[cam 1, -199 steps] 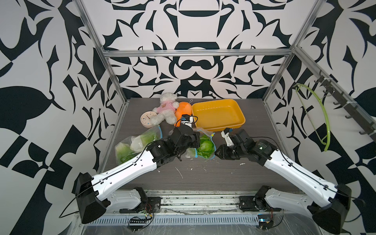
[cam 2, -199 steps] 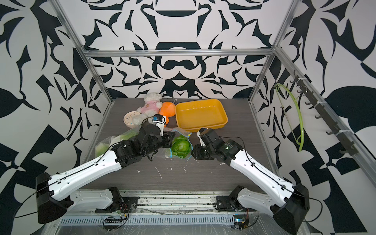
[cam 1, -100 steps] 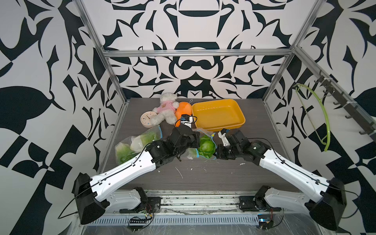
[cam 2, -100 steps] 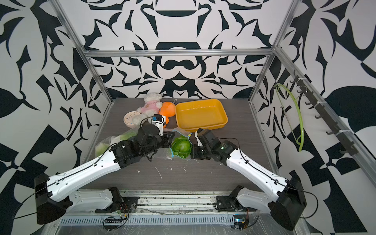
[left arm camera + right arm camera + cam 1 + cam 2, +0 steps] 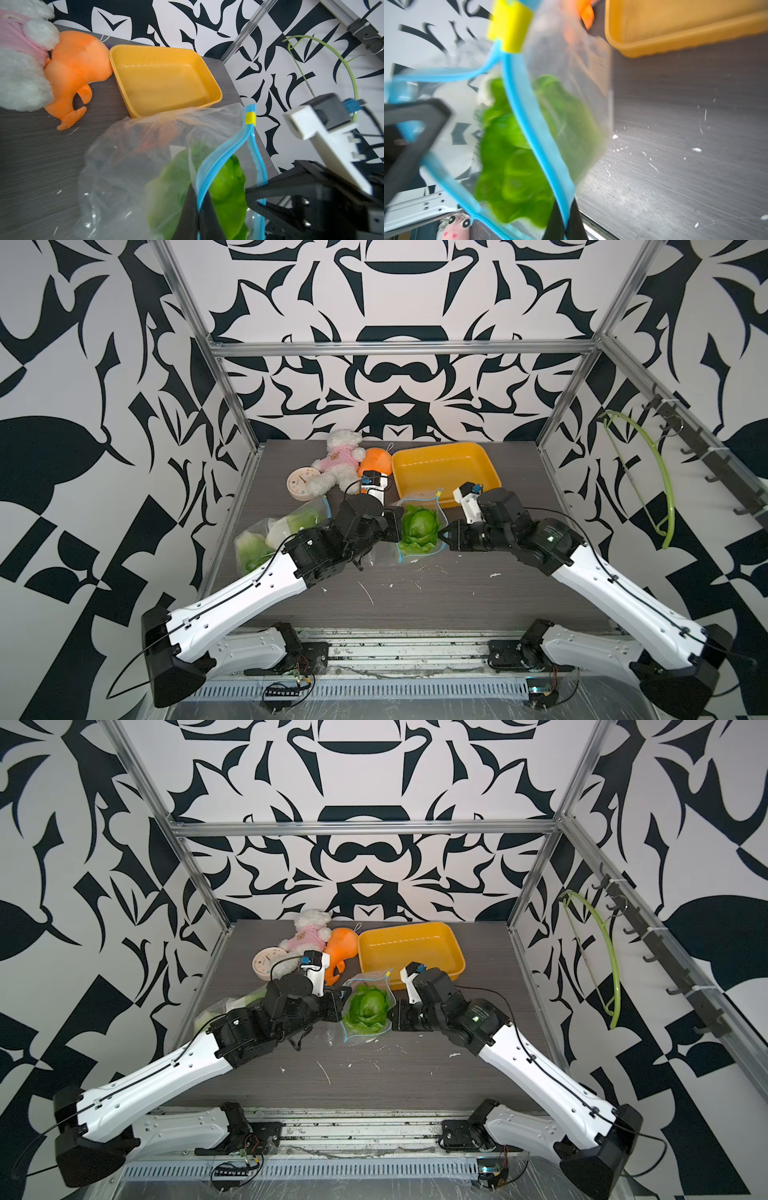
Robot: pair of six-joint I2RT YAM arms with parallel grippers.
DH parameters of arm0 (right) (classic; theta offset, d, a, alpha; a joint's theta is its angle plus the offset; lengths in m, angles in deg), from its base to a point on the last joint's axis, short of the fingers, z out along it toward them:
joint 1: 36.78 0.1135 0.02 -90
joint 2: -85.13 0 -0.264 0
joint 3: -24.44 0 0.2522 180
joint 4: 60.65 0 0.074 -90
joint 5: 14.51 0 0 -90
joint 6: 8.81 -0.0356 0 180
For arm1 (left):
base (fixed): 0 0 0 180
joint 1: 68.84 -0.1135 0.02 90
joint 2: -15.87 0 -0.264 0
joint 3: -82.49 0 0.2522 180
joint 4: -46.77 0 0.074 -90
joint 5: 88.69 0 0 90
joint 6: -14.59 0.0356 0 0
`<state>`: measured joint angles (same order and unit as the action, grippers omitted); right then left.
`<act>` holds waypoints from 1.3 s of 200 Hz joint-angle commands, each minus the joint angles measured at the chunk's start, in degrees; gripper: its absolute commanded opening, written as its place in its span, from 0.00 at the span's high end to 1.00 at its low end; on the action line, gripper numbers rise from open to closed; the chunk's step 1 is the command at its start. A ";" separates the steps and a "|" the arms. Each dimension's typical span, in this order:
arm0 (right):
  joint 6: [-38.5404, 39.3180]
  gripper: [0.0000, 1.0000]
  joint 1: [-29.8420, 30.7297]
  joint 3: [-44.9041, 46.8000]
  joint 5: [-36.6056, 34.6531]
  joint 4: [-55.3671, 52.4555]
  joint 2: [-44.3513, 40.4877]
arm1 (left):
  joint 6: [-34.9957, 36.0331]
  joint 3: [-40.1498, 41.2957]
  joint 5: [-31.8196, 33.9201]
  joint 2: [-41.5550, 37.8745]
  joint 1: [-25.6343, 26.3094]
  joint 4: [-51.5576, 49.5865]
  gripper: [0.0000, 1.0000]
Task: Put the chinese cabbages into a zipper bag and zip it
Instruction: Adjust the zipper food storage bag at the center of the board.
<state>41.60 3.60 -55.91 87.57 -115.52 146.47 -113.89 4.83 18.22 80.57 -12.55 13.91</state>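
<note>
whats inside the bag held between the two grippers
One green chinese cabbage shows through the clear zipper bag. Whether anything lies under it cannot be seen; the leaves cover the bag's bottom.

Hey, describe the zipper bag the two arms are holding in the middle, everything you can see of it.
The zipper bag is clear, crinkly plastic with a light blue zip track and a yellow slider parked at one end. Its mouth gapes open: the left tool pinches one lip, the right tool the other. A green cabbage sits inside. The bag's near end hangs above the table.
</note>
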 commanded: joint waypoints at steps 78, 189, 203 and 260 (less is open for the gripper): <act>9.30 1.00 0.29 -25.48 -0.69 -13.13 5.50 | -0.54 -4.61 0.36 -0.57 0.22 2.12 1.00; 11.91 0.95 0.31 -24.02 -6.78 -14.11 13.01 | -7.31 -2.19 1.33 4.53 0.22 5.86 1.00; 11.82 0.86 0.31 -24.20 -8.13 -15.12 12.84 | -7.38 -2.04 1.50 4.82 0.22 6.21 1.00; 9.88 0.51 3.16 -25.93 -15.12 -21.32 10.33 | -8.85 -0.97 1.80 6.63 0.22 9.24 1.00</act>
<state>52.44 4.69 -79.32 77.58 -133.66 159.67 -122.00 2.88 19.44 86.02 -12.51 20.75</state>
